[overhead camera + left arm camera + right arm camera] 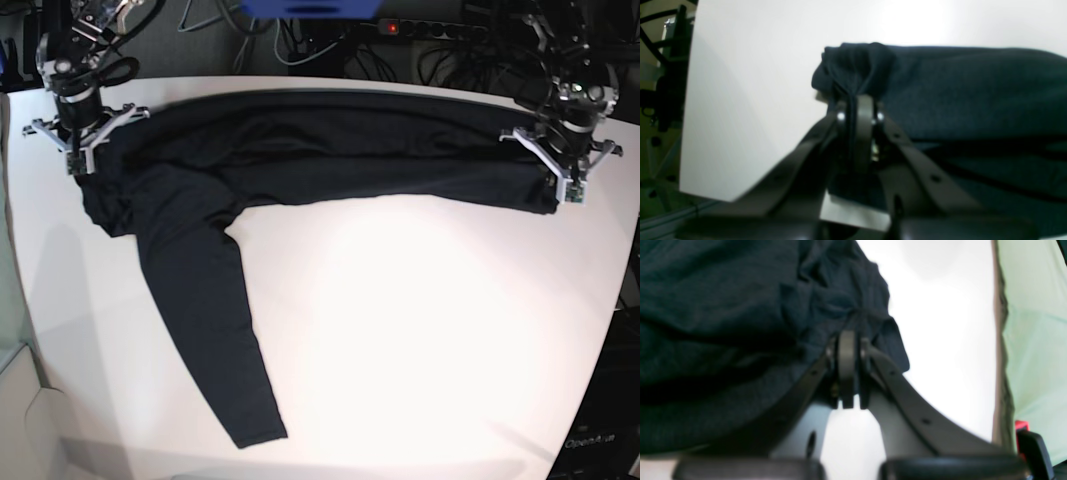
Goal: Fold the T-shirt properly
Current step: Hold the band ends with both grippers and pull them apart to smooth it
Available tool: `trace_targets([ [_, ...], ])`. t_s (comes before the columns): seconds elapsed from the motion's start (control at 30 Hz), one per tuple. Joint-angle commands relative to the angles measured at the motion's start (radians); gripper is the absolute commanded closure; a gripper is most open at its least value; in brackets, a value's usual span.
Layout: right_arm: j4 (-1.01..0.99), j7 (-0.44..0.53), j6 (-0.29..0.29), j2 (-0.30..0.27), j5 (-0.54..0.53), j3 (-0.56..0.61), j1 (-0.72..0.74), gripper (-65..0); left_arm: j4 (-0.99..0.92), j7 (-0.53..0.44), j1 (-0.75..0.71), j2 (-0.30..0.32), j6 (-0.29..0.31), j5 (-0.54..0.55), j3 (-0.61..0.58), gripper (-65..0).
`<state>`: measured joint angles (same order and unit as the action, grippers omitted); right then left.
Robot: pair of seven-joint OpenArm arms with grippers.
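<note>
The black T-shirt (300, 150) lay folded in a long band along the far side of the white table (420, 330), one long sleeve (215, 330) trailing toward the near edge. The left gripper (857, 100) was clamped on bunched cloth at the band's right end; the right gripper (848, 336) pinched its left end. No print showed on the shirt. Faint lettering at the near right corner was unreadable.
</note>
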<state>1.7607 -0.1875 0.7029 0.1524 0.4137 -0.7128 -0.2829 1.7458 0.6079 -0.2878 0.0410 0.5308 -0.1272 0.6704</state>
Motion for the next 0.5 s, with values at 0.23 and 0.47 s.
trace_targets([
  [0.23, 0.021, 0.026, -0.005, -0.003, -0.012, 0.005, 0.012, -12.7, 0.015, -0.019, -0.023, 0.006, -0.004, 0.011, -0.004, 0.0],
  [0.47, 0.021, 0.026, -0.005, -0.003, -0.012, 0.051, 0.024, -21.2, -0.014, -0.019, -0.023, 0.004, -0.004, 0.013, -0.004, 0.0],
])
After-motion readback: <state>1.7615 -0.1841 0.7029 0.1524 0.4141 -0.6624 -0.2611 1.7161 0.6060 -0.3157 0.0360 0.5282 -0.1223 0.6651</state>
